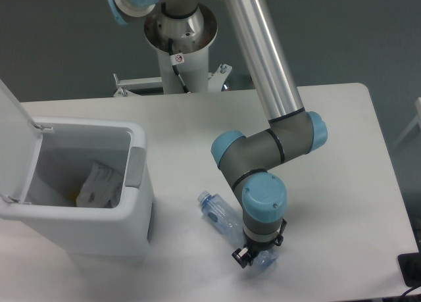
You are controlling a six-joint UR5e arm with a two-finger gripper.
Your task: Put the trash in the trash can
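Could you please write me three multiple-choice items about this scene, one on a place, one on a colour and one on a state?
1. Where is the crumpled white wrapper?
A. on the table beside the bottle
B. inside the trash can
C. in the gripper

2. What colour is the cap of the clear plastic bottle?
A. red
B. blue
C. yellow

3. How is the trash can's lid?
A. raised open
B. shut flat
C. lying on the table

Answers: 1 B, the wrapper lies at the bottom of the open bin. 2 B, the cap at the bottle's upper-left end is blue. 3 A, the lid stands up at the left, leaving the bin's inside in view.
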